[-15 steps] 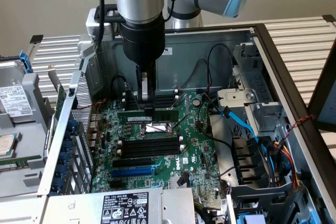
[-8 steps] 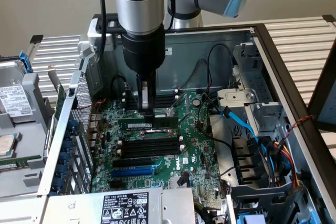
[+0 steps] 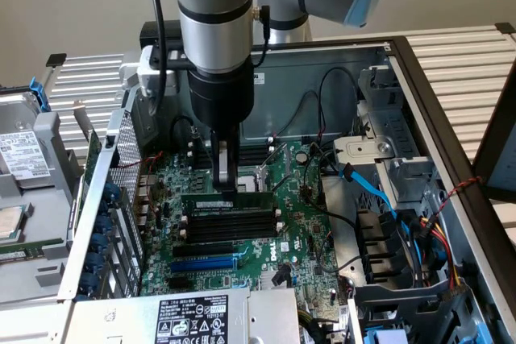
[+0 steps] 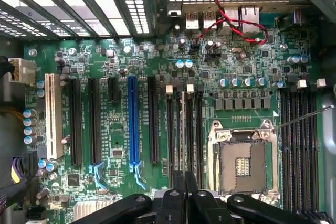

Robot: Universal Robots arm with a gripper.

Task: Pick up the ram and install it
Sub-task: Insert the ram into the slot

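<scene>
ram [image 3: 254,196]: in gripper [image 3: 227,189], above memory slots [image 3: 230,227]
expansion slot [image 3: 205,264]: just before memory slots
socket [image 4: 241,165]: beside memory slots
motherboard [image 3: 300,217]: in case [image 3: 322,66]

I see the gripper [image 4: 185,188] pinching the ram [image 4: 182,129] edge-on over black memory slots [image 4: 170,129]; CPU socket [image 4: 242,163] at its 2 o'clock.

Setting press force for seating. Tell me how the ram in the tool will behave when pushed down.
The ram is a thin green board, so probably stiff along its length yet apt to crack if bent sideways. It looks light for its size. The tool pinches only its middle, so uneven pushing could tilt one end above the black slots.
</scene>
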